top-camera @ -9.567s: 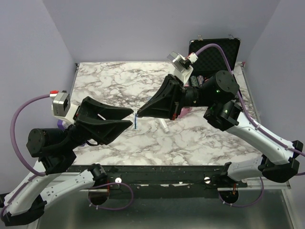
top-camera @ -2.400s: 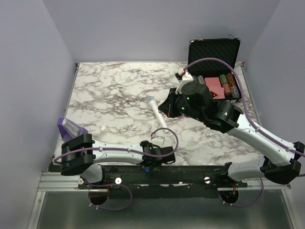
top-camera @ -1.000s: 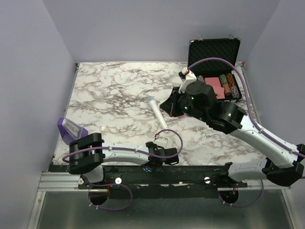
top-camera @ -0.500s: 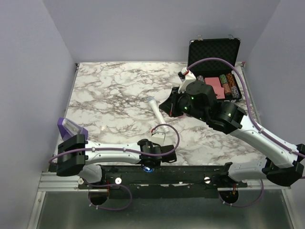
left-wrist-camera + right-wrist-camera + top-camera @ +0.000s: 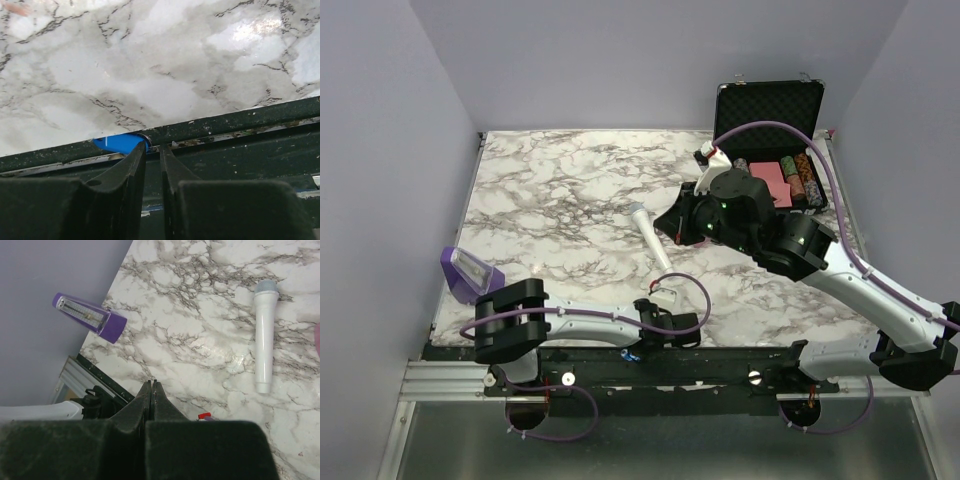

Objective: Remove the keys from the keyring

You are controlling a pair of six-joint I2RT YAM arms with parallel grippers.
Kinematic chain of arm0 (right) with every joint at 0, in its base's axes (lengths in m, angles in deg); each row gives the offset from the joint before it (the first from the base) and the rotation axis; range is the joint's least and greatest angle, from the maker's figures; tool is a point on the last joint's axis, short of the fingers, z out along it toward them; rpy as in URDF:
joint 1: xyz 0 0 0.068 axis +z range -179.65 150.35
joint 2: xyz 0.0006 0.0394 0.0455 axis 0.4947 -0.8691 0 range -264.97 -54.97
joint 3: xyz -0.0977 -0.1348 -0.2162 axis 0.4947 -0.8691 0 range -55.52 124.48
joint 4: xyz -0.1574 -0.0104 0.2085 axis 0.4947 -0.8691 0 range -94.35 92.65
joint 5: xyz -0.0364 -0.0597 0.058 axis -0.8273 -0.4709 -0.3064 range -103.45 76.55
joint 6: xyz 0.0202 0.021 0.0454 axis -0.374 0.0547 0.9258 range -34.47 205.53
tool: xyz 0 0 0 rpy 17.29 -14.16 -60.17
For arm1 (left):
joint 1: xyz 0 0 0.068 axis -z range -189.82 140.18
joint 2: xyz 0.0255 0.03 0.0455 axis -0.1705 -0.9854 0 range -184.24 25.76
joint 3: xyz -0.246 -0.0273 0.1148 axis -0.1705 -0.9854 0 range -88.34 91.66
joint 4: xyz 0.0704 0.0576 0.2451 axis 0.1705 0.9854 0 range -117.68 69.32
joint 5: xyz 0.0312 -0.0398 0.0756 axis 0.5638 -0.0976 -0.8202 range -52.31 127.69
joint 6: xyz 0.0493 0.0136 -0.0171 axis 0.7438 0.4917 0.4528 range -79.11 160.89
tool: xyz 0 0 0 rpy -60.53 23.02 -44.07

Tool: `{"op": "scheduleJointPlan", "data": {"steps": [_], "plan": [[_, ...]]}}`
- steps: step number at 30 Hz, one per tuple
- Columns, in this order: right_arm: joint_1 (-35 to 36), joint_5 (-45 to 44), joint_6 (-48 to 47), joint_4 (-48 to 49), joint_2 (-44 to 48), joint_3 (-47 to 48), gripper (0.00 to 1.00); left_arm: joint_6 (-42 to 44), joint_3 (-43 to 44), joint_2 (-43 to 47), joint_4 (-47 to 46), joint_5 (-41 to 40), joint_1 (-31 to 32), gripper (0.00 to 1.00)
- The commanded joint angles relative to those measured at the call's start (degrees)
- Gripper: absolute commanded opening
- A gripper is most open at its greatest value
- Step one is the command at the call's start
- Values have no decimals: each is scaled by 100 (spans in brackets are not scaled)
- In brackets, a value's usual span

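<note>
left hand (image 5: pixel 152 150), fingers nearly closed, has slid slightly right along the counter's (image 5: pixel 550 190) near edge. the blue key (image 5: pixel 120 144) stays on the black rail (image 5: pixel 240 120) beside its fingertip, grip unclear. right hand (image 5: pixel 151 385) stays pinched shut, raised near the microphone (image 5: pixel 264 335).

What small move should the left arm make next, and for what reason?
Probably open the left gripper slightly and shift it sideways over the key, then close. The key lies on the dark rail at the table's near edge, its blue head beside one fingertip, outside the almost-closed fingers. Whether they pinch its blade, I cannot tell.
</note>
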Motion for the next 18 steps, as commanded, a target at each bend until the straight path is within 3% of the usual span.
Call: {"op": "scheduleJointPlan", "data": {"steps": [1, 10, 18], "plan": [[-26, -26, -20, 127, 51, -129, 1, 124, -22, -154, -273, 275, -62, 24], [-69, 8, 7, 91, -81, -59, 1, 106, -268, -356, -467, 566, -255, 23], [-96, 35, -11, 100, -28, -138, 1, -8, -242, -251, -257, 355, -238, 21]]}}
